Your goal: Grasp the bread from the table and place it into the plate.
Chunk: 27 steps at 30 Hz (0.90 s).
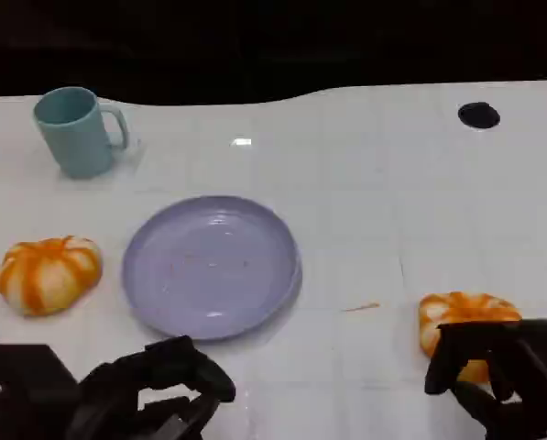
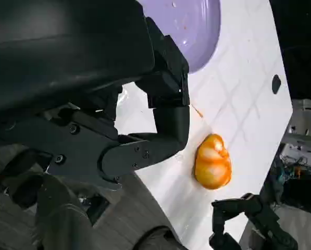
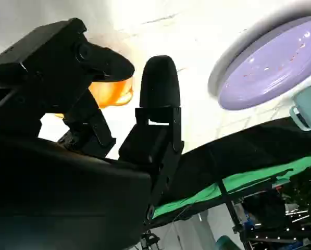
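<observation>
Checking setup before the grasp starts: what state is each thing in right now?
Plate: empty, flat on the table.
Mug: upright.
Left bread: on the table, untouched.
Right bread: on the table, not lifted.
Left hand: holds nothing.
Right hand: closed, beside the right bread.

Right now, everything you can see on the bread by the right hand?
The right-side bread is a round, domed bun, orange with pale cream stripes and a glossy look. It lies flat on the white table, right of the purple plate and apart from it. The right hand is at its near edge, fingers closed and partly covering it; whether they touch it is unclear. It is not lifted.
</observation>
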### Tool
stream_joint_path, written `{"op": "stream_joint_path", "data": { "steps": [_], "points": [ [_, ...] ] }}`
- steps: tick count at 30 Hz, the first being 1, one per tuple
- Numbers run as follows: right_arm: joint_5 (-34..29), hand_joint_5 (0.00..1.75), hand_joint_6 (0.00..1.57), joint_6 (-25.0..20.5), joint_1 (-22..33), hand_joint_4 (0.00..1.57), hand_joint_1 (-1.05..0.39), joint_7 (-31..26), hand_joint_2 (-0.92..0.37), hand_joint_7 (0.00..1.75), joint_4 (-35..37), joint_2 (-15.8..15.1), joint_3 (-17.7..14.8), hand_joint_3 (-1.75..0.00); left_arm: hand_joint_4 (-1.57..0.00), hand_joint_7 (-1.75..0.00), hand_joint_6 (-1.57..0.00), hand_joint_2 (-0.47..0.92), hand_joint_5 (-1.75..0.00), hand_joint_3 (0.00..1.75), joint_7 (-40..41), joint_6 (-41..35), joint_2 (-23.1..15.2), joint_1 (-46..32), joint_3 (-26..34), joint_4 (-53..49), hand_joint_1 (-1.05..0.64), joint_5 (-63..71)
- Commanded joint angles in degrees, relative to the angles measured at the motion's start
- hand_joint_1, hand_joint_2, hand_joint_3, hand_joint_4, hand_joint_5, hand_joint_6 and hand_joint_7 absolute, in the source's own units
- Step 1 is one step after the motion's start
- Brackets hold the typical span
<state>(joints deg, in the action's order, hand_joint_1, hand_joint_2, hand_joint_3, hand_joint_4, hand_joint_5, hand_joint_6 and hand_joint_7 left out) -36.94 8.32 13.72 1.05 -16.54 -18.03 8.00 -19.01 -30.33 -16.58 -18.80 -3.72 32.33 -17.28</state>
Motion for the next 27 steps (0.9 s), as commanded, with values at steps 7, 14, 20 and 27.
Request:
{"op": "stream_joint_path", "data": {
  "steps": [7, 14, 20, 27],
  "points": [
    [0.3, 1.75, 0.95, -0.3, 0.0, 0.91, -0.04, 0.8, -0.40, 1.14, -0.2, -0.6, 0.0, -0.97, -0.66, -1.41, -0.62, 0.92, -1.75, 0.55, -0.2, 0.2, -0.7, 0.0, 0.5, 0.5, -0.37, 0.0],
    [-0.2, 1.75, 0.94, -0.5, -0.1, 0.90, -0.05, 1.2, -0.39, 1.16, -0.7, -0.7, 0.2, -0.99, -0.66, -1.41, -0.62, 0.92, -1.75, 0.55, -0.4, 0.3, -1.0, 0.0, 0.7, 0.7, -0.38, 0.0],
    [0.1, 1.75, 0.94, -0.4, -0.2, 0.90, -0.03, 0.8, -0.36, 1.15, -0.2, -0.4, 0.1, -1.02, -0.65, -1.41, -0.62, 0.92, -1.75, 0.56, -0.1, -0.5, -0.7, 0.0, 0.7, 0.9, -0.36, -0.3],
    [-0.2, 1.75, 0.94, -0.1, -0.3, 0.91, -0.03, 0.5, -0.36, 1.16, -0.1, -0.6, 0.1, -1.01, -0.64, -1.41, -0.61, 0.92, -1.75, 0.56, -0.2, -0.3, -0.8, 0.0, 0.9, 1.1, -0.35, -0.4]
  ]
}}
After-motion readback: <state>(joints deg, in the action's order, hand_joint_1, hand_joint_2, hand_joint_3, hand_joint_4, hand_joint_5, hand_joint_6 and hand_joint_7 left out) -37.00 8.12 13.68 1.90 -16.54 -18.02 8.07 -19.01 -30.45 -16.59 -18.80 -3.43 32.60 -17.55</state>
